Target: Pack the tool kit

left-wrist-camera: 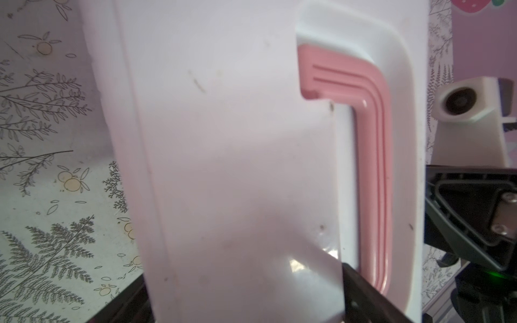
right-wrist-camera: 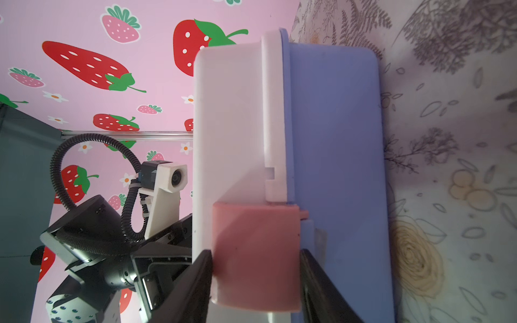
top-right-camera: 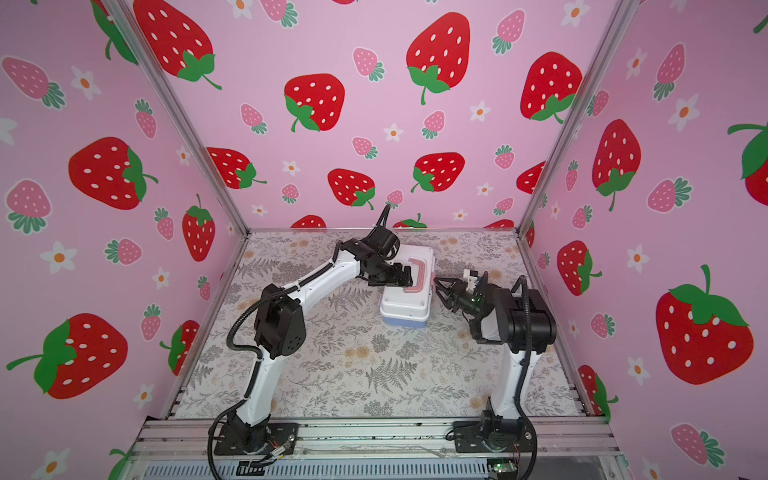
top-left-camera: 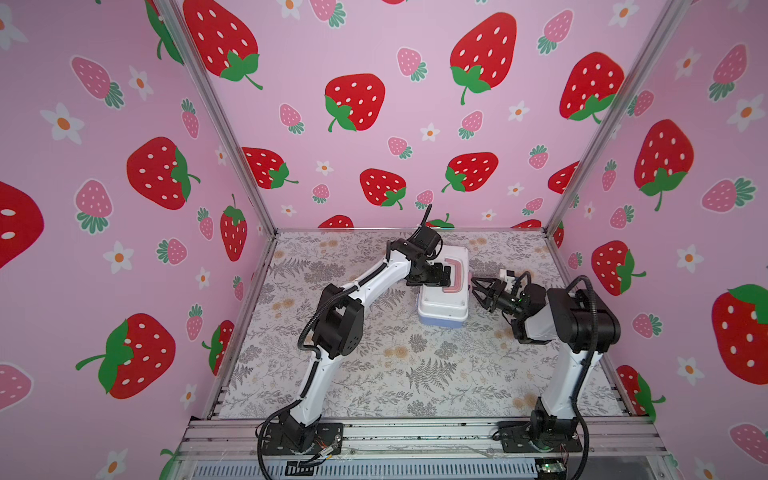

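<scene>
On the floral table (top-left-camera: 374,374), left of the middle in both top views, the left arm is seen reaching toward the back, and the left gripper (top-left-camera: 436,276) (top-right-camera: 401,277) is set down over the top of the tool kit (top-left-camera: 444,305) (top-right-camera: 407,305). The kit stands toward the back of the table, near its middle, with its lid (left-wrist-camera: 223,167) shut, so its contents are hidden. What the top views leave small is given close by the left wrist view. There the left gripper (left-wrist-camera: 243,293) is released, its jaws spread wide across the white lid, with one finger just beside the pink handle (left-wrist-camera: 372,167), which lies folded flat in its recess. The handle (top-left-camera: 457,274) is seen from above as a pink U on the right half of the lid. The periwinkle base (top-left-camera: 442,322) appears from above only as a thin band under the lid. Its whole side (right-wrist-camera: 335,167) is shown in the right wrist view, resting on the table, with the lid (right-wrist-camera: 226,125) seated on its rim. The pink latch (right-wrist-camera: 256,251) on the kit's right side is shown plainly only in that view. The right gripper (right-wrist-camera: 256,260) is part open around it, one finger at each edge. To the right in both top views, the right gripper (top-left-camera: 476,289) (top-right-camera: 438,286) is seen only as meeting the kit's right side.
</scene>
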Motion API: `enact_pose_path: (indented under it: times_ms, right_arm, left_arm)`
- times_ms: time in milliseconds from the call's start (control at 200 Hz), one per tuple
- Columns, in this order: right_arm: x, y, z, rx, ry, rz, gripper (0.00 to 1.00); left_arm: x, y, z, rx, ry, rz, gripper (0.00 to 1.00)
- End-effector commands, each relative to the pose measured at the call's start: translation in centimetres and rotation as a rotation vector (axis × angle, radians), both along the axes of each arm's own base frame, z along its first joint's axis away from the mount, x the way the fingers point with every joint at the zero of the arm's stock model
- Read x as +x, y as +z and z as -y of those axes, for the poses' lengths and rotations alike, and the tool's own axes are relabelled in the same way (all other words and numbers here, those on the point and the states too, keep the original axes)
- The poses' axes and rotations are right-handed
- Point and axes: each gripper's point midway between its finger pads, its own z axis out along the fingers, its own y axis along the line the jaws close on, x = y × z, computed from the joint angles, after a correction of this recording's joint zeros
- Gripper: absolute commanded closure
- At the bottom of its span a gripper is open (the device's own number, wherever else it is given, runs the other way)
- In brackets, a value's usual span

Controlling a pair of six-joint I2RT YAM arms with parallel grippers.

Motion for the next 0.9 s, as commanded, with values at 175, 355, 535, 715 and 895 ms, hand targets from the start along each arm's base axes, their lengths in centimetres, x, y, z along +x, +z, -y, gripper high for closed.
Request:
enact_pose_path:
  times_ms: [175,355,535,715,895]
  right_arm:
    - [0.8,3.0,-1.1,-0.196,0.051,0.202,0.56]
    - [1.0,1.9,-0.7,-0.277,0.039,0.182,0.58]
    - [1.0,0.8,-1.1,-0.282,0.043,0.150,0.58]
    - [1.0,-0.8,-1.7,-0.311,0.053,0.123,0.59]
    - [1.0,-1.0,-1.9,-0.318,0.054,0.122,0.59]
  left_arm:
    - [-5.4,-8.4,-1.1,0.128,-0.037,-0.273,0.04]
    - [-5.4,-8.4,-1.3,0.138,-0.037,-0.272,0.04]
    - [-5.4,-8.5,-1.3,0.140,-0.034,-0.275,0.04]
    - [-5.5,-8.6,-1.4,0.147,-0.034,-0.279,0.04]
    - [-5.5,-8.6,-1.6,0.155,-0.034,-0.279,0.04]
